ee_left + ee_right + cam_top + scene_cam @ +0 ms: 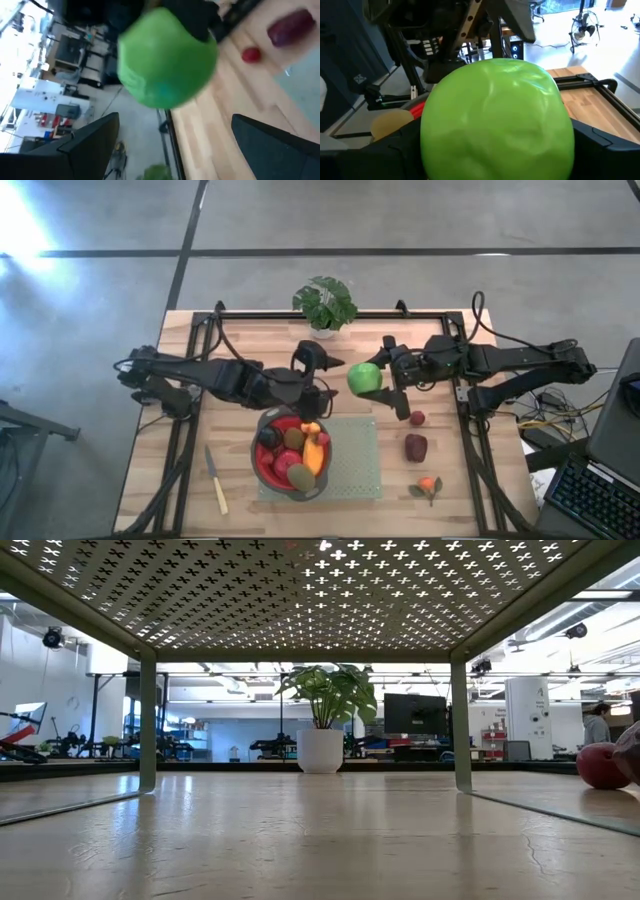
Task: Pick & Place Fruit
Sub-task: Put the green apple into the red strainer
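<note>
- Left hand (322, 385) above bowl (262, 465) w/ fruit in it, fingers spread, empty.
- Green ball (364, 377) off the table (450, 490), between both hands.
- Right hand (385, 375) clamps green ball; dark-red lump (416, 447) lies nearer the table's front.

The right arm reaches in from the right side of the table, folded at the elbow, its right gripper (382, 380) out toward the table's middle with both fingers clamped wide around the green ball (364, 378), one dark finger (607, 142) showing on each side of it in the right wrist view. The left arm stretches in from the left edge, low and nearly straight, and its left gripper (322, 376) sits just beside that ball, fingers (85, 145) spread wide apart and holding nothing. The two grippers face each other, close together above the middle of the table.
</note>
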`<control>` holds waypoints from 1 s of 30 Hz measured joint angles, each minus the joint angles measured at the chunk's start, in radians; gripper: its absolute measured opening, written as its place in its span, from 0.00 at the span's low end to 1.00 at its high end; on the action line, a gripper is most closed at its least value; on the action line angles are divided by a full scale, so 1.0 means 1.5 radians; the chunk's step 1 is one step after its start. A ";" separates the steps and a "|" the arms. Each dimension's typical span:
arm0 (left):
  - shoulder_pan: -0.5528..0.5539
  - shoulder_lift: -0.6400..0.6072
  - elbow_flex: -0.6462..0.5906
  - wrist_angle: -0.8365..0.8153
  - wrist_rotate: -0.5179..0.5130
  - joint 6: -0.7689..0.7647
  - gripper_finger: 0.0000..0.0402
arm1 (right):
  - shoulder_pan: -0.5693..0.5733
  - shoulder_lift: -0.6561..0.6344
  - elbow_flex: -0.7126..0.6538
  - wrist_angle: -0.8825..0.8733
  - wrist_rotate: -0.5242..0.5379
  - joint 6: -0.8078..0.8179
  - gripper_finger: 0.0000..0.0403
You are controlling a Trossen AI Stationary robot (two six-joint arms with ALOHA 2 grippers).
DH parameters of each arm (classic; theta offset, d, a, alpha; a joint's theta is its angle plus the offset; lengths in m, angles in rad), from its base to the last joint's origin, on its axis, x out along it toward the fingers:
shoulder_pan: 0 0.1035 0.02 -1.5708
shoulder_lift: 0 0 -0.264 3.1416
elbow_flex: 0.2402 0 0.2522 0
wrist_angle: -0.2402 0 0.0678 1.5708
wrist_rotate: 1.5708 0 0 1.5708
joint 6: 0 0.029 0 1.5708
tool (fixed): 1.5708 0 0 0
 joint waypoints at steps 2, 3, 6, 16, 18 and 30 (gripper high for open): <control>0.008 0.000 0.000 0.030 0.004 0.012 0.97 | 0.003 0.000 0.000 0.004 -0.001 0.000 0.79; 0.012 0.000 0.000 0.037 0.004 0.021 0.97 | 0.005 0.000 0.000 0.006 -0.002 0.000 0.80; 0.024 0.002 0.000 0.062 0.006 0.030 0.97 | 0.006 0.000 0.000 0.007 -0.002 0.000 0.81; 0.036 0.002 0.000 0.063 0.079 0.042 0.97 | 0.006 0.000 0.001 0.015 -0.002 -0.012 0.78; 0.036 0.004 0.000 0.063 0.098 0.065 0.97 | 0.006 0.000 0.002 0.015 -0.004 -0.012 0.80; 0.038 0.057 0.000 0.163 0.100 0.261 0.97 | 0.006 0.000 0.002 0.012 -0.022 0.003 0.76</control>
